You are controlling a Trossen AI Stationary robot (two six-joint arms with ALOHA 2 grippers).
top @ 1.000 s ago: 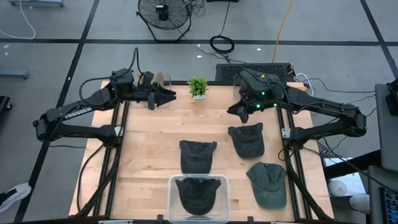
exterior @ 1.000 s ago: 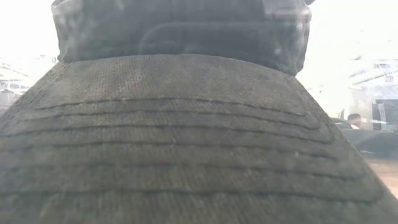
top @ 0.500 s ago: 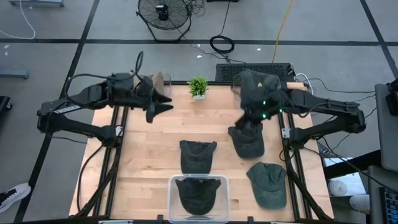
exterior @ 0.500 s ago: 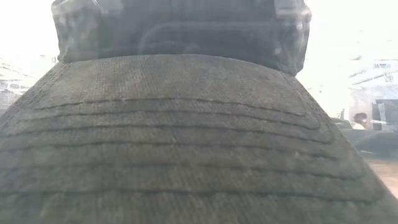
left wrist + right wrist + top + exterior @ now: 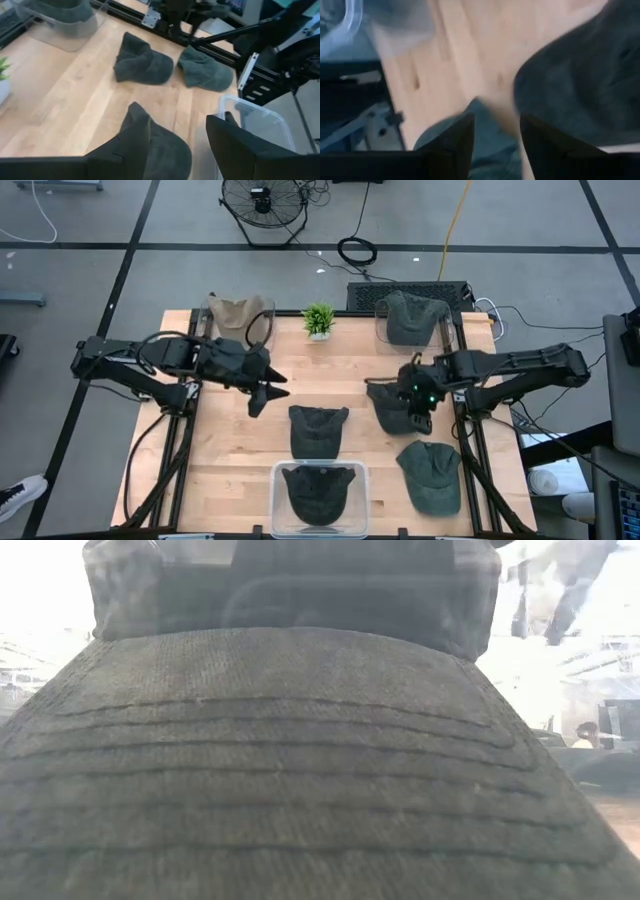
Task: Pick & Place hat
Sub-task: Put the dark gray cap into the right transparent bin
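Note:
Several dark green hats lie flat on the wooden table: one at the middle [image 5: 318, 428], one right of it [image 5: 392, 402], one near the right front [image 5: 432, 476]. Another sits in a clear box [image 5: 283, 477] at the near edge, its brim [image 5: 300, 770] filling the low view. My left gripper [image 5: 268, 392] hovers open just left of the middle hat [image 5: 167, 157], which shows between its fingers. My right gripper [image 5: 408, 412] hovers open above the right-hand hat [image 5: 575, 85]. Whether it touches that hat, I cannot tell.
At the far edge stand a clear container with a tan hat [image 5: 238, 312], a small green plant [image 5: 319, 319], and a clear container with a dark hat [image 5: 410, 318]. Bare wood lies left of the middle hat [image 5: 230, 450]. Metal frame rails run along both table sides.
My left gripper has swung from the tan hat's container at the far left toward the table's middle and near side. My right gripper has come away from the far right container toward the near edge and down over the right-hand hat, tipping downward.

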